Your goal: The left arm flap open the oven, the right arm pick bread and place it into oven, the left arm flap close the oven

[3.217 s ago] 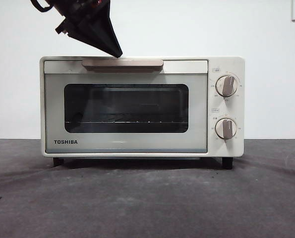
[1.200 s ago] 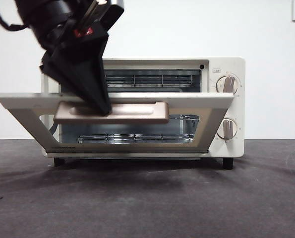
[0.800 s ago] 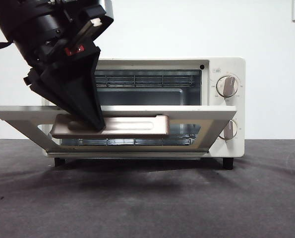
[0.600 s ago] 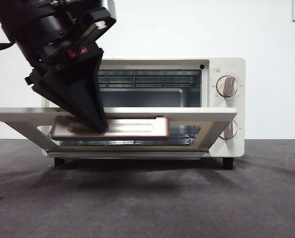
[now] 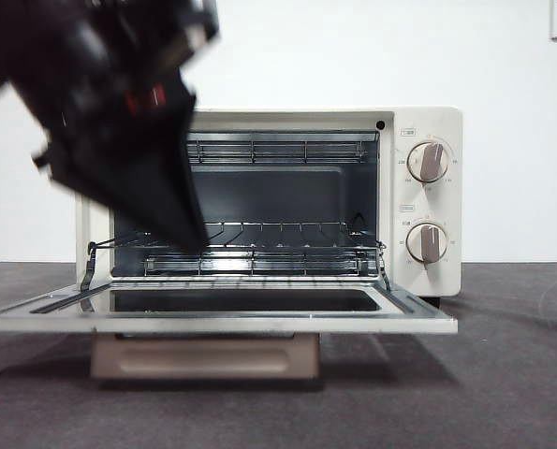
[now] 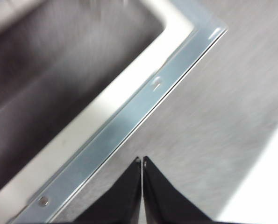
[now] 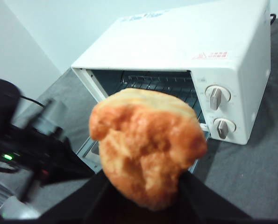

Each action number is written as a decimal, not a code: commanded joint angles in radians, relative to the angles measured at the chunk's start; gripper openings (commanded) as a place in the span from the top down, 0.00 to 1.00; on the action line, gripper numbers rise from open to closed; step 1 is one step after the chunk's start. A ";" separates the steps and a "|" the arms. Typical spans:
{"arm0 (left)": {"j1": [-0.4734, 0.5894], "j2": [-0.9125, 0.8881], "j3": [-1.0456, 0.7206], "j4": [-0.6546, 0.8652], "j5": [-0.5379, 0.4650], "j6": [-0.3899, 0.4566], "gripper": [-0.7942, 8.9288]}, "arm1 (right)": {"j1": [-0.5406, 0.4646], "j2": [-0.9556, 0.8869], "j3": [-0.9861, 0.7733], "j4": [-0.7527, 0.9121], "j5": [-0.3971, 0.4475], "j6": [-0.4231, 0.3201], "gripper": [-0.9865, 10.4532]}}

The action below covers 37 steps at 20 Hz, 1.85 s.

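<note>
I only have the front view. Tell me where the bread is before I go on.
Observer: The bread is held up in the right gripper, out of your view, above and in front of the oven.
Operator: Confirm the jaws on the left gripper.
Observer: The left gripper has its jaws pressed together, holding nothing, just off the metal edge of the door.
Operator: Report the oven's top.
Observer: It is plain white with a small red warning label.

Left gripper [image 6: 142, 161] pinched together (blurred); right gripper [image 7: 143, 179] clamped.
</note>
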 commanded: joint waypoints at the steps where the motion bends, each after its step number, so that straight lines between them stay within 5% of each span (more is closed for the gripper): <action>1: -0.015 -0.105 0.018 -0.025 -0.005 -0.048 0.91 | 0.005 0.027 0.018 -0.008 -0.032 -0.013 0.80; 4: -0.015 -0.284 0.032 -0.098 -0.076 -0.054 0.91 | 0.007 0.097 0.017 -0.005 -0.118 -0.011 0.80; 10: -0.015 -0.590 0.071 -0.286 -0.250 -0.058 0.91 | 0.125 0.323 0.016 0.193 -0.129 0.042 0.80; 18: -0.015 -0.776 0.119 -0.426 -0.365 -0.084 0.91 | 0.370 0.716 0.016 0.498 0.137 0.092 0.81; 27: -0.015 -0.811 0.119 -0.427 -0.364 -0.084 0.91 | 0.390 0.969 0.017 0.836 0.241 0.173 0.81; 37: -0.015 -0.811 0.119 -0.428 -0.365 -0.082 0.91 | 0.386 1.095 0.017 0.965 0.345 0.207 0.81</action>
